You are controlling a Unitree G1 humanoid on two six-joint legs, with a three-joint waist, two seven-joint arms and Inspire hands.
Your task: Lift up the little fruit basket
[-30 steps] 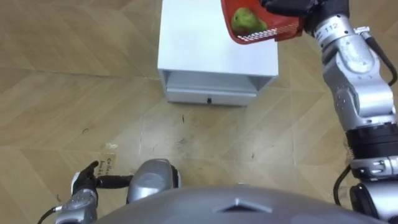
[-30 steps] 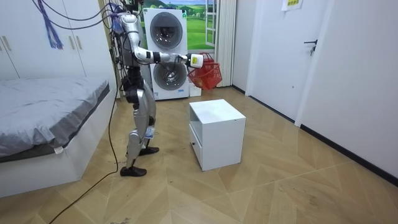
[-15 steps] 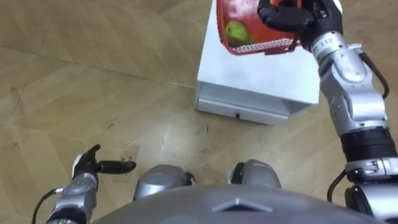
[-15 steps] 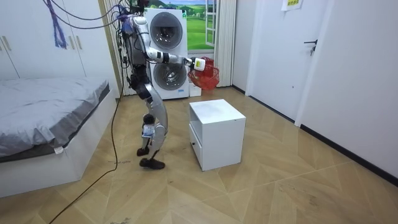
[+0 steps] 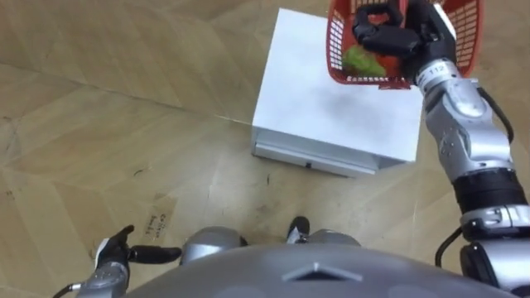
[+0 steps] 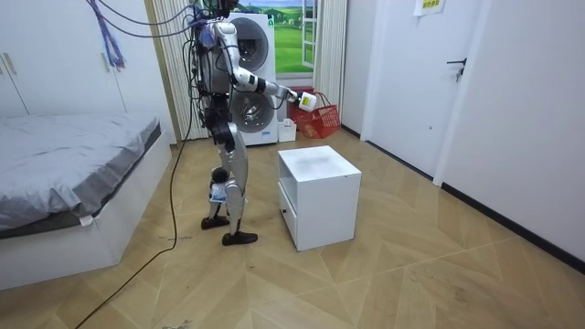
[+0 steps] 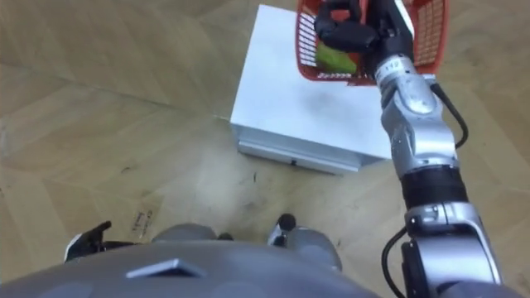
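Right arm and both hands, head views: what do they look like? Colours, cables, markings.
Right hand: black fingers, white wrist cuff with dark print. Right arm: rounded silver-grey shells, a black band further down, and a thin black cable running alongside. Left hand: black fingers, a small white patch at the back, a grey wrist and a thin dark cable trailing from it.

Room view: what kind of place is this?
Probably a home bedroom with a laundry corner: a bed at the room view's left, stacked front-loading washers at the far wall, and a white bedside cabinet. The right hand holds the fruit basket.
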